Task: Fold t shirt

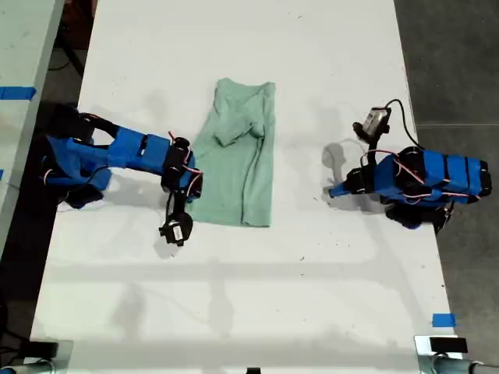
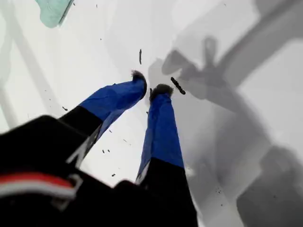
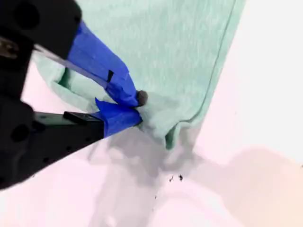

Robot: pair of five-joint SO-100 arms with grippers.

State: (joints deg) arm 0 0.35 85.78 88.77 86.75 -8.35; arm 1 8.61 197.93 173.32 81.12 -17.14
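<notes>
Right at the lens, my second gripper (image 3: pixel 135 106) has its blue jaws pinched together on the hem of the t shirt (image 3: pixel 180 47), close to 1 corner, and the mint cloth bunches up just past the tips. In the exterior view that same gripper (image 1: pixel 193 185) sits at the shirt's lower corner on the exterior view's left.

Over to my first gripper (image 2: pixel 150 85): its 2 fingers (image 2: pixel 161 123) are drawn almost tip to tip with nothing between them, poised over bare white table (image 2: pixel 265 94), and only a scrap of the green cloth (image 2: pixel 52 12) shows well away from it. The exterior view puts this gripper (image 1: pixel 331 192) on its right, well apart from the shirt.

Further out, the t shirt (image 1: pixel 238 164) lies as 1 long narrow strip in the middle of the table (image 1: pixel 312 296), between the 2 arms, with a rumpled lump on its upper half. A bit of blue tape (image 1: pixel 443 319) marks the table's lower right in the exterior view.
</notes>
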